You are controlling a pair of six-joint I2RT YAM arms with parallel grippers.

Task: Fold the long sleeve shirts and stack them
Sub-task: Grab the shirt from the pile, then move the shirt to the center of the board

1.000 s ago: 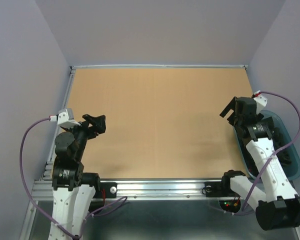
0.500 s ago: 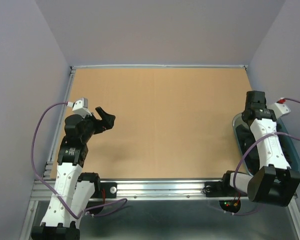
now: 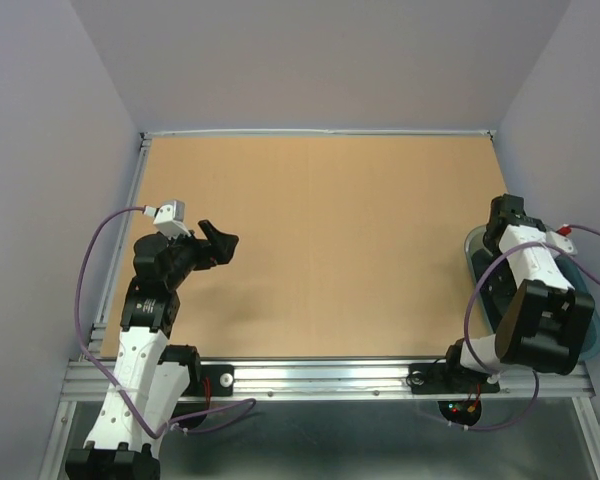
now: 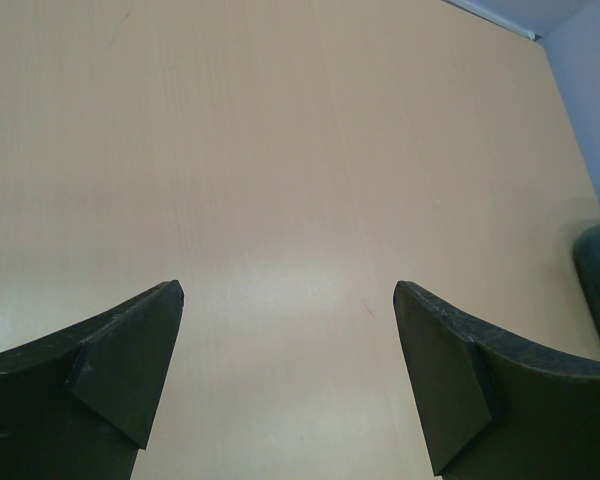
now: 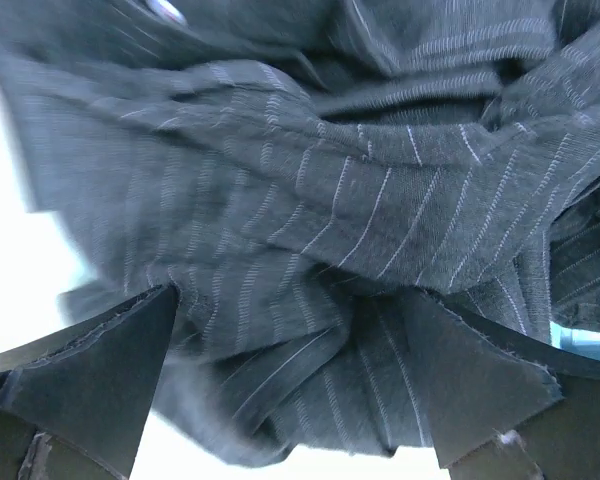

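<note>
Shirt [image 5: 310,200] lay bunched in the bin [image 3: 594,338] at the table's [image 3: 320,240] right edge, straight under my right gripper [image 5: 290,300]. Its jaws were wide, with cloth between them and nothing pinched. Left gripper [image 4: 285,290], open and empty, hung over bare table, well apart. Right arm's grab, I judged.

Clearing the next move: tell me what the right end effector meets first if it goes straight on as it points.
The crumpled black pinstriped shirt in the teal bin. It fills the right wrist view just ahead of the open right end effector, seemingly very close, though depth is unclear.
</note>
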